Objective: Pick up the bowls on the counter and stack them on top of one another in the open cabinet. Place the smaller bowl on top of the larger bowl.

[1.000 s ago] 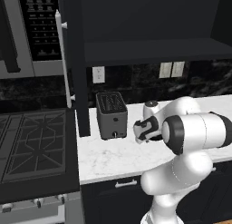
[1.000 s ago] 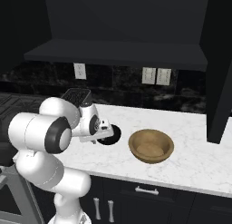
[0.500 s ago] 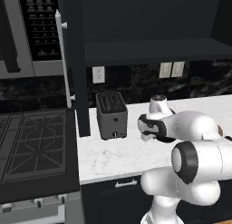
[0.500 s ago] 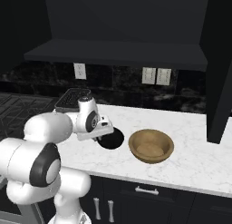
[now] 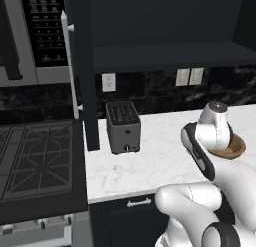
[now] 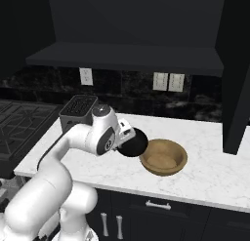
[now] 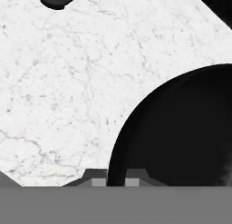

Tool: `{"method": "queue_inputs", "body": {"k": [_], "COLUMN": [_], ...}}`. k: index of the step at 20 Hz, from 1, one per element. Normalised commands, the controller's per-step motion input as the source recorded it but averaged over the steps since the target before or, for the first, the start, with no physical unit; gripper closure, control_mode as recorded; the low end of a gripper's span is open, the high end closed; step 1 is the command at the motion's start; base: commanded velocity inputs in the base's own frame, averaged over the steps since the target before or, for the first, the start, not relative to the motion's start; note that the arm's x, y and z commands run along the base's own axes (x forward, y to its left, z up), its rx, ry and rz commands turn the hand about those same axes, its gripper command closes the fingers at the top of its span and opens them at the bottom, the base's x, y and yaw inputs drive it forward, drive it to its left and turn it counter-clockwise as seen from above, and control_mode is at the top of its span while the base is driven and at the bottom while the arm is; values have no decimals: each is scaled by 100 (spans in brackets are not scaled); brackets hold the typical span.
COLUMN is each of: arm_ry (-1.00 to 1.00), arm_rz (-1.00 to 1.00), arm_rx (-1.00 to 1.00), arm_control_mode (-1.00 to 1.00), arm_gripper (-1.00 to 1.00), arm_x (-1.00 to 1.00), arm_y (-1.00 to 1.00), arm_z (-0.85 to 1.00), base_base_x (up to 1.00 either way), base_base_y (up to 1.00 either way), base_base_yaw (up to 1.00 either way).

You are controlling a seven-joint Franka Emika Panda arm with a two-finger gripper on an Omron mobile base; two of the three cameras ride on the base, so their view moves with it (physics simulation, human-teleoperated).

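Observation:
My gripper (image 6: pixel 128 138) is shut on the rim of the glossy black bowl (image 6: pixel 134 144), which hangs tilted just above the white marble counter (image 6: pixel 210 179), its right edge over the left rim of the tan wooden bowl (image 6: pixel 163 157). In the hand view the black bowl (image 7: pixel 181 128) spreads over the lower right, with its rim pinched between the fingertips (image 7: pixel 93 180) of the gripper (image 7: pixel 113 180). The tan bowl (image 5: pixel 236 149) peeks out behind my wrist in the left base view. The open cabinet (image 6: pixel 122 54) with its dark shelf lies above the counter.
A grey toaster (image 5: pixel 123 126) stands on the counter's left part, beside the cabinet door with its silver bar handle (image 5: pixel 70 66). A black gas stove (image 5: pixel 35 161) and a microwave (image 5: pixel 30 36) lie further left. Wall outlets (image 6: pixel 168 82) sit on the dark backsplash.
The arm has swung right and stretched out, lifting the black bowl off the counter and carrying it from near the toaster to the tan bowl's left rim.

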Motion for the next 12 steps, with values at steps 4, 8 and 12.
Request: {"method": "queue_inputs", "body": {"k": [4,8,12], "arm_ry": [-4,4,8], "arm_rz": [18,8,2], "arm_rx": [-1,0,0], "arm_control_mode": [-100,-100,-100], "arm_gripper": [100,100,100], "arm_x": [16,73,56], "arm_y": [-100,-77,-63], "arm_z": [26,0,0], "base_base_x": [0,0,0], "base_base_y": [0,0,0], "base_base_yaw": [0,0,0]}}
